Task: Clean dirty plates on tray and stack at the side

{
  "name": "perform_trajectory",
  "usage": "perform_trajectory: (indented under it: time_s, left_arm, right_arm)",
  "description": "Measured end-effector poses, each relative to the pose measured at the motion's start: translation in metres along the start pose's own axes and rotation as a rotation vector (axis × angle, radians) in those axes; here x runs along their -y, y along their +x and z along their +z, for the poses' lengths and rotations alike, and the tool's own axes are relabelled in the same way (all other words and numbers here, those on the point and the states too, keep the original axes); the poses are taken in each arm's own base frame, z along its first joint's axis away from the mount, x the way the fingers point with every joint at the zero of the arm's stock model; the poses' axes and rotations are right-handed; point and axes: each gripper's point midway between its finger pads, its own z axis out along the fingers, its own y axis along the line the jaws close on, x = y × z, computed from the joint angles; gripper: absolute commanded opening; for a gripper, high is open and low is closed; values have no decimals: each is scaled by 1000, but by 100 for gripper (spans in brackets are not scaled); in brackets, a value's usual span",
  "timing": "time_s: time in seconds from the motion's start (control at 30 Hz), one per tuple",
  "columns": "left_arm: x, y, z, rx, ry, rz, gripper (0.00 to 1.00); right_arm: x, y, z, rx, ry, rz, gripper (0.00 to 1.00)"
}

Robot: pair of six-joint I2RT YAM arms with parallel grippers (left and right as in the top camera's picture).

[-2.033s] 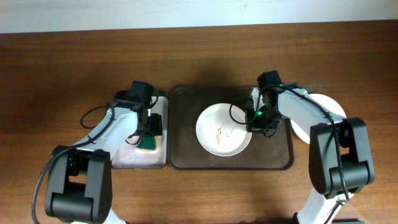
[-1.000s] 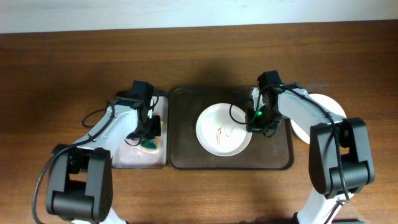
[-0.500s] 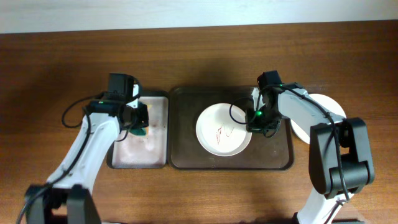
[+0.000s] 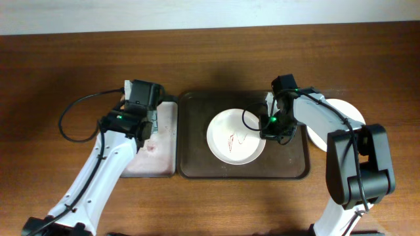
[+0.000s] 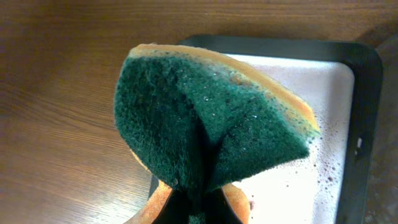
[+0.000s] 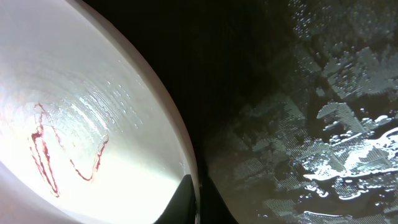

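One dirty plate (image 4: 236, 137), white with red scribble marks at its centre, lies on the dark brown tray (image 4: 193, 141). My right gripper (image 4: 268, 126) is shut on this plate's right rim. The right wrist view shows the plate (image 6: 81, 124) from close up, with the right gripper (image 6: 198, 208) pinching its edge over the wet tray (image 6: 311, 124). My left gripper (image 5: 199, 211) is shut on a green and yellow sponge (image 5: 211, 124) that is folded upward. In the overhead view the left gripper (image 4: 146, 128) hangs over the small tray's left edge.
The small narrow tray (image 4: 161, 157) with a pale wet inside lies left of the brown tray. A white plate (image 4: 342, 111) sits on the table at the right, partly behind my right arm. Cables loop beside the left arm.
My left gripper has lifted the sponge off the small tray, and the arm has stretched out and moved toward the tray's upper left. The right arm and the plate have not moved.
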Motion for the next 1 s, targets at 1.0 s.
perform_trajectory:
  time_s: [1.0]
  left_arm:
    - [46,32,25,-127,194,-6,0]
  right_arm:
    - [0,0,0,0,0,1,4]
